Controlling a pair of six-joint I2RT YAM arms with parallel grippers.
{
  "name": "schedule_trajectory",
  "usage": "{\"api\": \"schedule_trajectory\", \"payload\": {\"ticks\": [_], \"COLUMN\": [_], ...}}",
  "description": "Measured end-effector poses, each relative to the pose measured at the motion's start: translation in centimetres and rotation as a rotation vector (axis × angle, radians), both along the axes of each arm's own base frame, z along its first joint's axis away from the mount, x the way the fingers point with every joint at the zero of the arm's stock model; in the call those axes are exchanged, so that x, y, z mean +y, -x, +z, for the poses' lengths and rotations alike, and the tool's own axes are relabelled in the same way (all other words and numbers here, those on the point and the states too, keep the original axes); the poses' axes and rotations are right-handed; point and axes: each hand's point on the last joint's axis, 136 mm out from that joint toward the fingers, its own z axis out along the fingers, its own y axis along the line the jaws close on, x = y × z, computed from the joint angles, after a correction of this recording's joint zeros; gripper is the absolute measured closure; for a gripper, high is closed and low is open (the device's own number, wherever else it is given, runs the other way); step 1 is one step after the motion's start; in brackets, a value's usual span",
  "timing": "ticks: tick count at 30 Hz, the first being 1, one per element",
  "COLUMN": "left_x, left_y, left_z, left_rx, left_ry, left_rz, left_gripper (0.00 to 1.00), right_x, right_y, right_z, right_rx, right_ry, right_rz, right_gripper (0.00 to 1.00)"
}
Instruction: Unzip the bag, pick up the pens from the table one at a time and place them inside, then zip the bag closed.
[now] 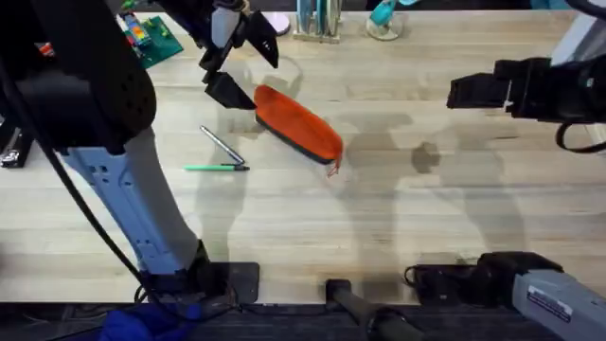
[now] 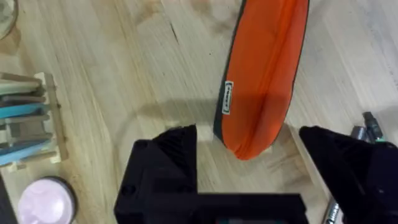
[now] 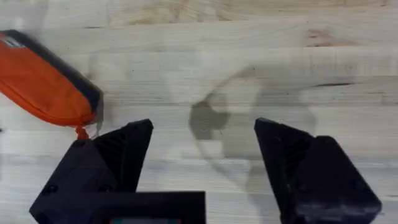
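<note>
This looks like a robot lab or workshop. Two robot arms are fixed at the near edge of a pale wooden surface (image 1: 398, 218), with black cables (image 1: 66, 189) running along them. A green toy-brick baseplate (image 1: 151, 36) lies at the far side, next to a small wooden rack (image 2: 43, 118) with blue things standing in it.

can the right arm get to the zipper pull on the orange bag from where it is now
Probably yes. The right gripper hangs open above bare table, and the red zipper pull sticks out from the bag end nearest it. Nothing lies between them; the left gripper straddles the far end.
</note>
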Motion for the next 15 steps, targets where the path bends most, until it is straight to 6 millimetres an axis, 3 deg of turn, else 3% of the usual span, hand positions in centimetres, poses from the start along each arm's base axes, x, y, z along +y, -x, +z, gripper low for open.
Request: {"api": "schedule_trajectory", "payload": {"ticks": [15], "left_x": [-0.08], "left_y": [0.49], "left_z": [-0.29], "left_rx": [0.033], "left_ry": [0.000], "left_rz": [-0.002], "left_gripper": [0.010], "right_x": [0.01], "right_y": [0.00], "right_z": [0.00], "right_rx": [0.000], "right_ry": [0.000], "right_rz": [0.000], "right_gripper": [0.005]}}
